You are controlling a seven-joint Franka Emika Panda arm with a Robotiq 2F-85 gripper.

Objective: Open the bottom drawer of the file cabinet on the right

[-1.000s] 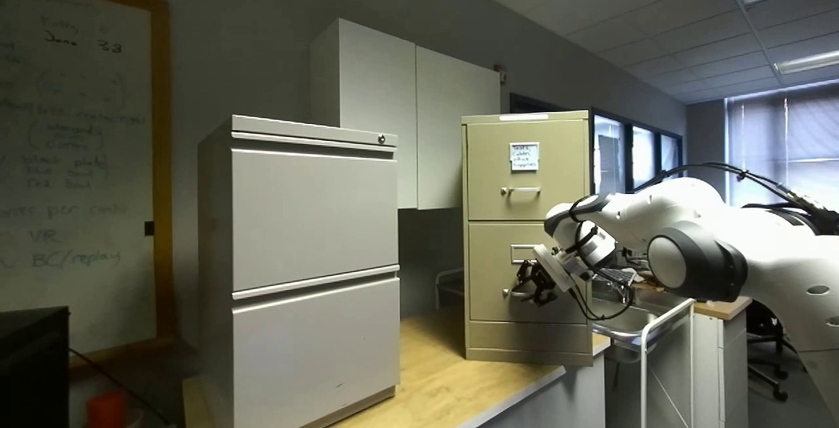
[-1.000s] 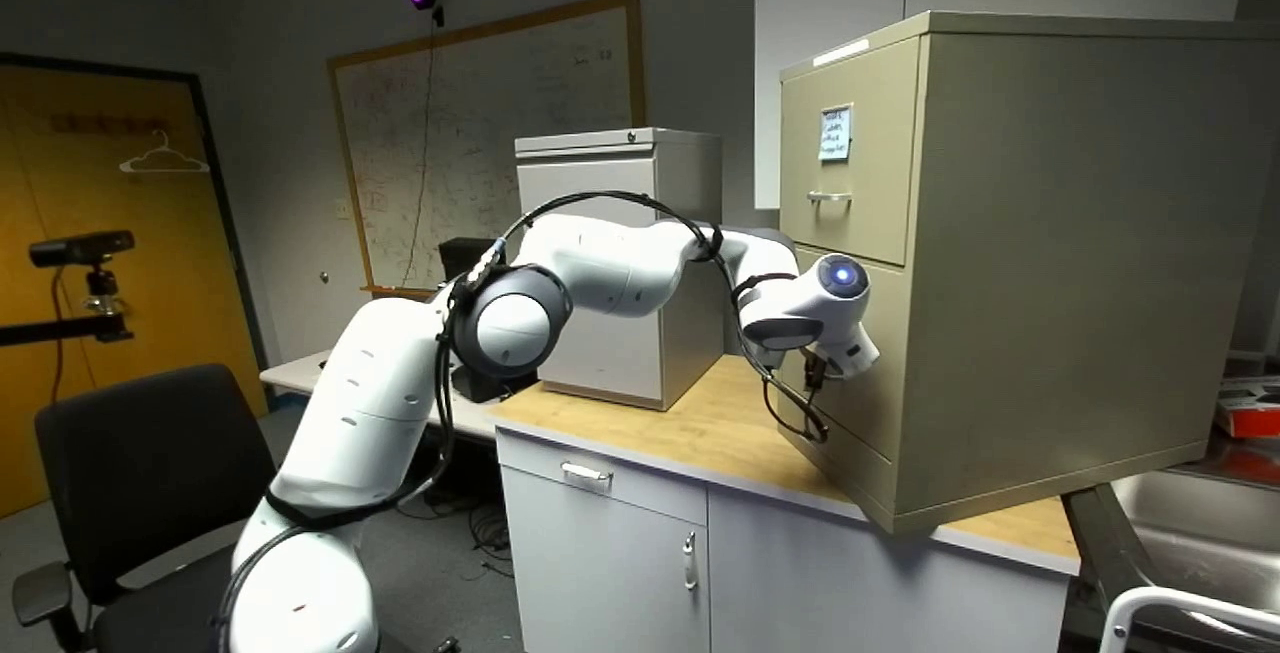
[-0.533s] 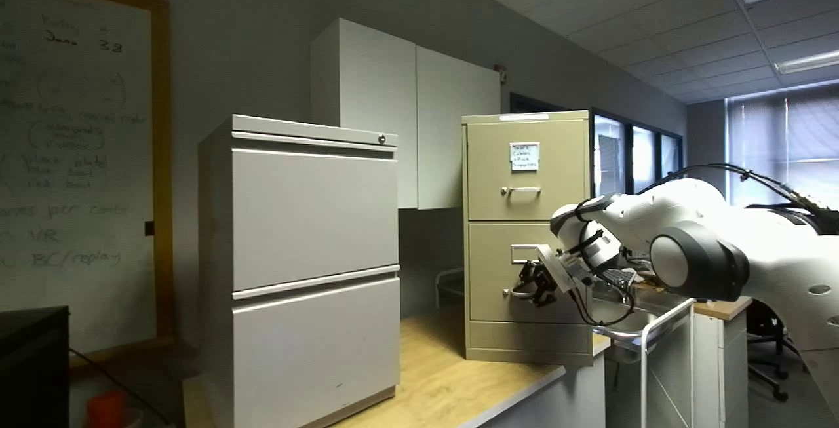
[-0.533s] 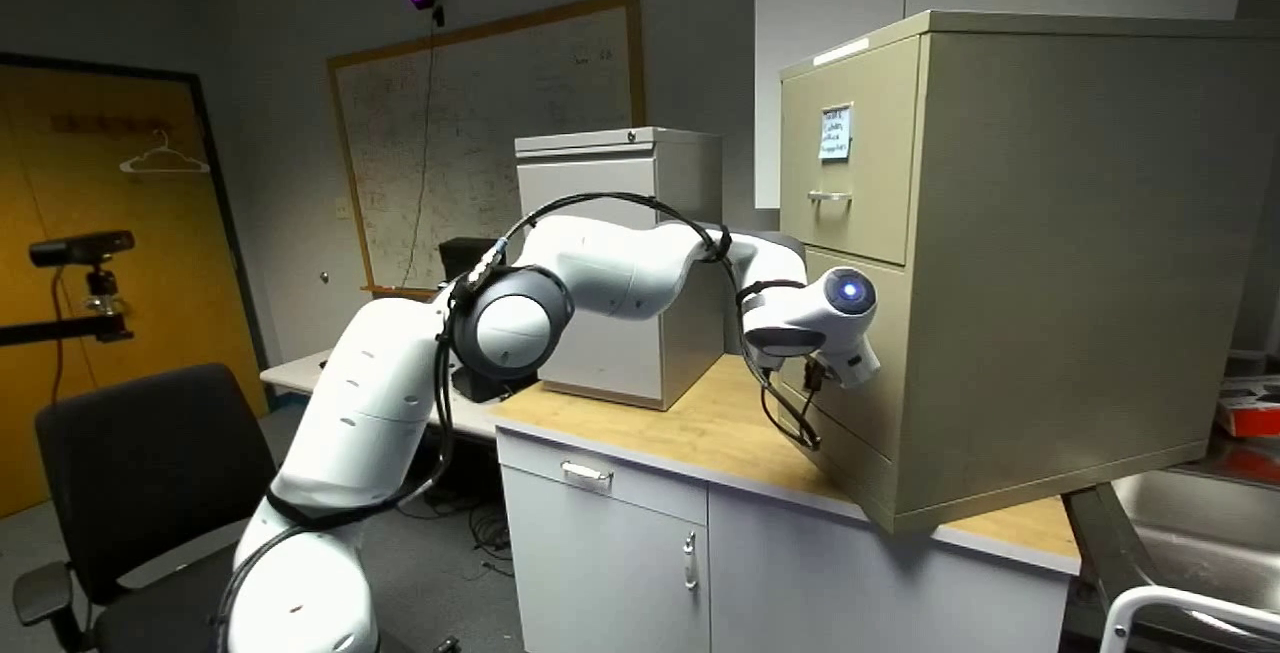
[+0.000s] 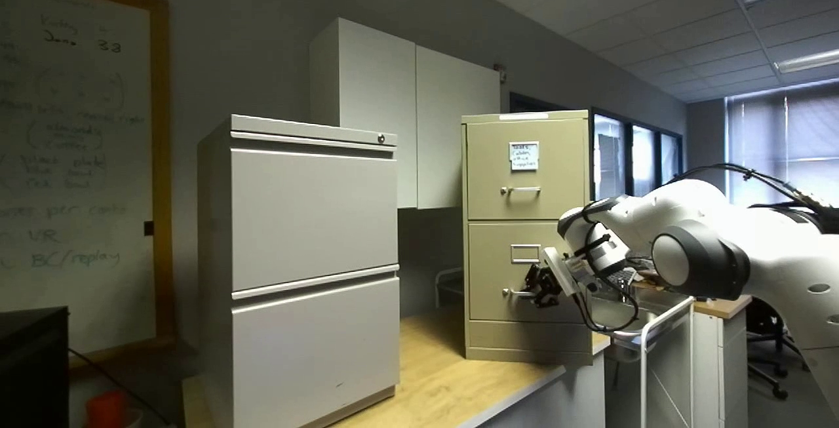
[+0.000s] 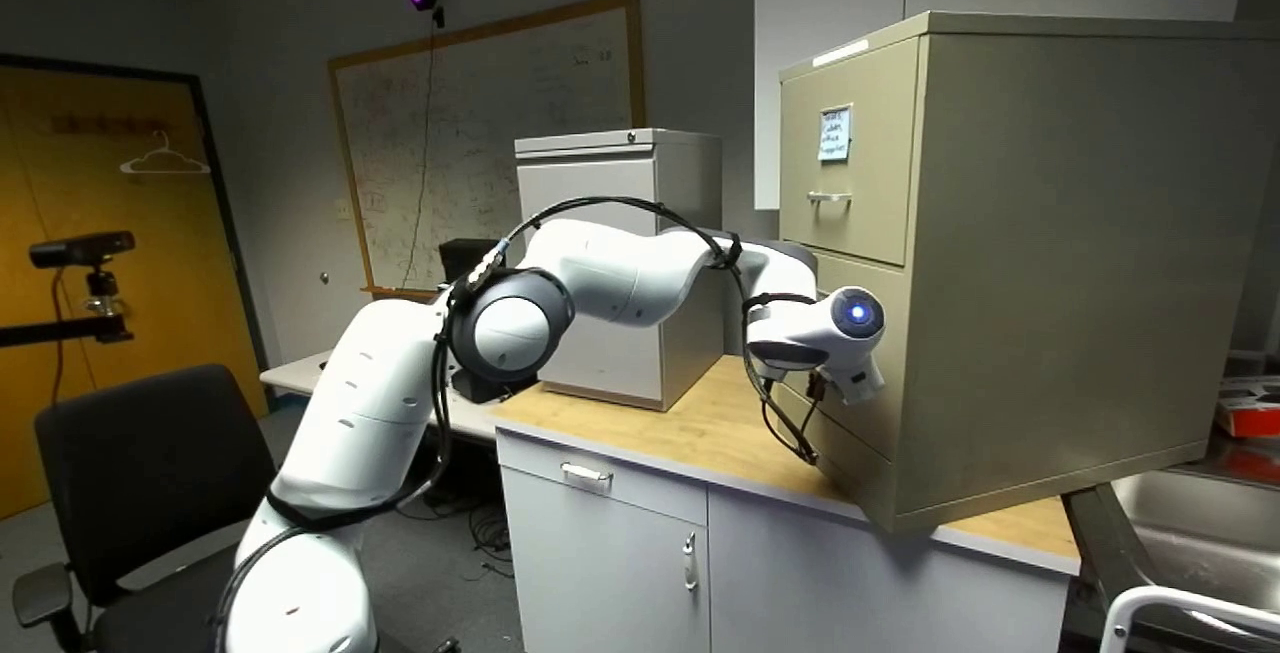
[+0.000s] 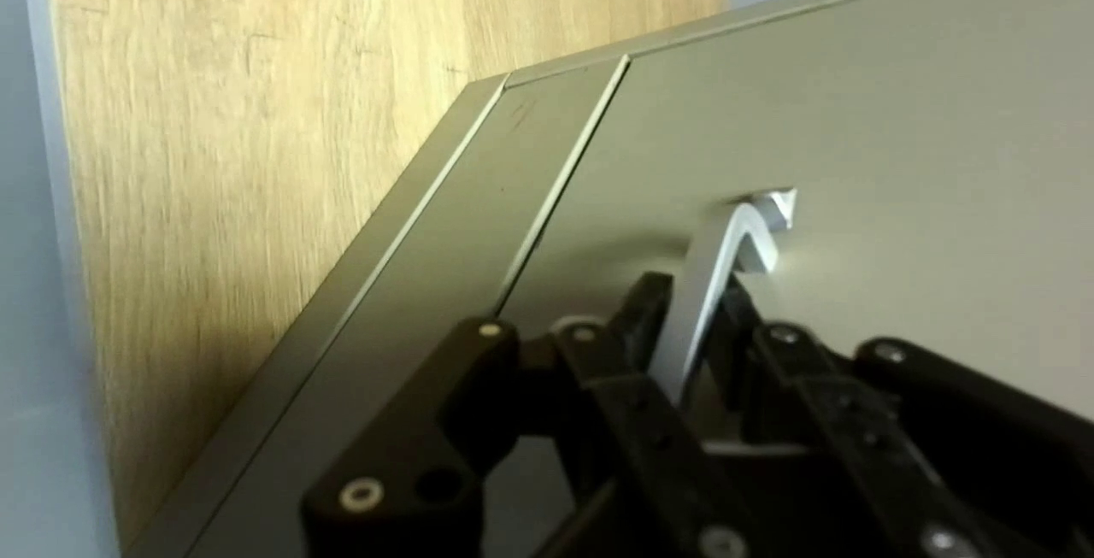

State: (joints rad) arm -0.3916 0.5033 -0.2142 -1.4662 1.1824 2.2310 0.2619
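The beige file cabinet (image 5: 560, 159) stands upright on the counter and also shows in an exterior view (image 6: 1060, 253). Its bottom drawer (image 5: 488, 261) is flush with the cabinet front; the drawer front fills much of the wrist view (image 7: 940, 156). The drawer's silver handle (image 5: 516, 293) runs between my fingers in the wrist view (image 7: 709, 259). My gripper (image 7: 693, 296) has one finger close against each side of the handle and is still closing on it. It covers the handle's right part in an exterior view (image 5: 541, 287). In an exterior view my wrist (image 6: 825, 328) hides the fingers.
A pale grey two-drawer cabinet (image 5: 314, 218) stands left of the file cabinet. Both rest on a wooden counter (image 5: 432, 356). A metal sink (image 6: 1190, 523) and a white rail (image 5: 643, 375) lie to the right. A cable loop (image 5: 616, 326) hangs under my wrist.
My gripper and wrist have moved slightly right and down, toward the right part of the handle. The bottom drawer and the cabinet have not visibly moved.
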